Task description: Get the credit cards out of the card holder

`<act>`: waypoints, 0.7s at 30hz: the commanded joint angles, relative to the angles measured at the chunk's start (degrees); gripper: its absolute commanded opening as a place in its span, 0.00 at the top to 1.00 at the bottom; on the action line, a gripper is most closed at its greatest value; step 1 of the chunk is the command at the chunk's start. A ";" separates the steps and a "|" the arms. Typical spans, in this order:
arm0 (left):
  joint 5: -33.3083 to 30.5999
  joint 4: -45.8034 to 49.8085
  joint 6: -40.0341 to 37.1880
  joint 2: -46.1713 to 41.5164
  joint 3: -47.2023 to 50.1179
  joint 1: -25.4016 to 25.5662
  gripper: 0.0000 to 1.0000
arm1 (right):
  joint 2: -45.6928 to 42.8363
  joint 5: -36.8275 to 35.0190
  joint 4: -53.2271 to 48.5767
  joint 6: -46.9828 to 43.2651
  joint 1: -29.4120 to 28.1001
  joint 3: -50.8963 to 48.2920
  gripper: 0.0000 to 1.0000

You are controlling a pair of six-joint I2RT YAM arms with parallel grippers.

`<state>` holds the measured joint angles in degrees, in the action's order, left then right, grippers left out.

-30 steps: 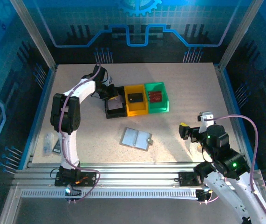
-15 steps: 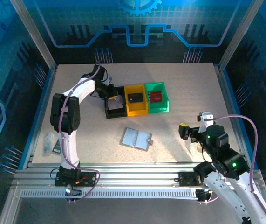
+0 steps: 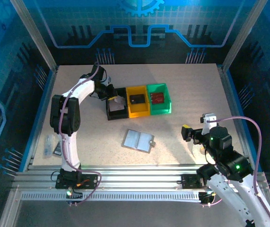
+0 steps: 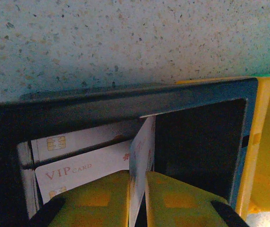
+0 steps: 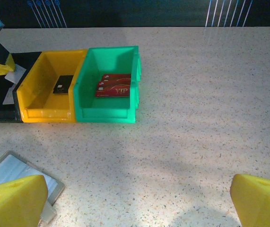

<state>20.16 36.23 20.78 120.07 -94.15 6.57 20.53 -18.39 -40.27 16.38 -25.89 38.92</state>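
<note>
My left gripper (image 4: 137, 198) is slightly open around a pale credit card (image 4: 142, 156) that stands edge-on between its yellow fingers, just above the black bin (image 4: 125, 97). Two more pale cards (image 4: 82, 170) lie flat inside that bin, one marked VIP. From above, the left gripper (image 3: 113, 96) hangs over the black bin (image 3: 110, 116). The grey card holder (image 3: 138, 140) lies open mid-table, its silvery inside up. My right gripper (image 5: 137, 208) is open, empty, and hovers over bare table to the right of the card holder (image 5: 12, 172).
A yellow bin (image 3: 139, 112) holds a dark card (image 3: 135, 99). Beside it a green bin (image 3: 160, 110) holds red cards (image 3: 158, 97). Small packets (image 3: 52, 144) lie near the left table edge. Open tabletop lies between the bins and the right arm.
The left wrist has shifted slightly to the left over the black bin, the card still between its fingers. The right arm and the card holder have not moved.
</note>
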 commanded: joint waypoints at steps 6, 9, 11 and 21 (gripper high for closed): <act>-1.00 3.13 -1.61 -3.21 -2.35 -2.42 0.83 | -0.06 0.64 0.99 -1.02 -0.91 -0.60 0.00; -0.92 3.32 -1.53 -3.81 -2.51 -3.03 0.83 | 0.03 0.72 0.98 -1.02 -0.90 -0.61 0.00; -0.71 3.41 -1.36 -4.22 -2.61 -3.23 0.82 | 0.12 0.73 0.95 -1.00 -0.94 -0.60 0.00; 3.90 1.60 2.23 -7.81 -3.85 -3.26 0.75 | 0.32 0.73 1.03 -1.09 -1.00 -0.64 0.00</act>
<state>20.88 37.87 21.08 116.64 -95.85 3.79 20.67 -17.74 -40.23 16.36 -25.98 38.83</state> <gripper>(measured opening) 0.244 0.998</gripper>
